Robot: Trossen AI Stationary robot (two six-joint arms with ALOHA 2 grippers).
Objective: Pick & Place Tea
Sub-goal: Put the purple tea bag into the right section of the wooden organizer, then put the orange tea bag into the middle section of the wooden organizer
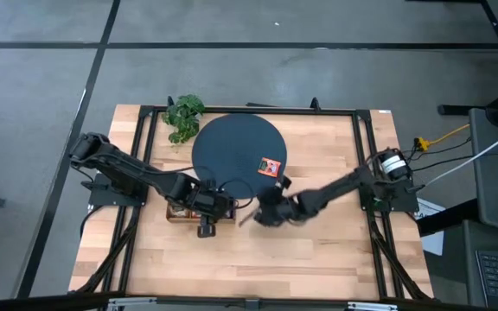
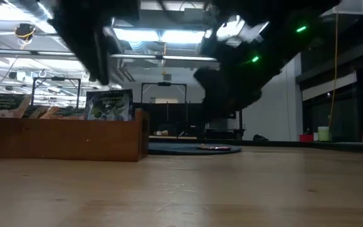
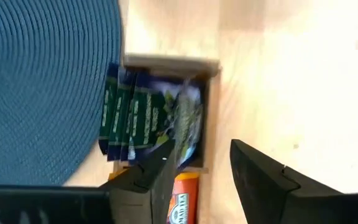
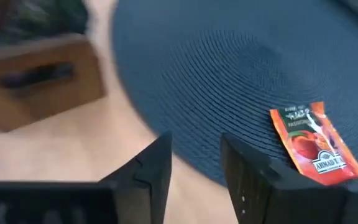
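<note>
We take the wooden tray (image 1: 184, 210) as our landmark: it sits on the bench (image 1: 318, 250) against the near-left rim of the dark round mat (image 1: 237, 149), and the left claw (image 3: 197, 177) hangs right over its end compartment with its two fingers spread and nothing between them. Directly below that claw, a bunch of dark green sachets (image 3: 143, 118) stands on edge in the compartment, packed side by side, with an orange sachet (image 3: 180, 198) in the neighbouring slot. The sachets' flat faces run along the tray's length, so we judge that a pinch across their thin side is the one that fits, and the wooden walls leave little room for the fingers to slide down. One red sachet (image 4: 316, 144) lies flat on the mat, well away from the tray, near the mat's right rim, its long axis slanting toward that rim. The right claw (image 4: 194, 165) hovers over the bare bench just off the mat's near edge, between the tray and that sachet, fingers parted and empty. The right arm is plainly the nearer to it. The mat around the sachet is bare, so there is open room on every side.
</note>
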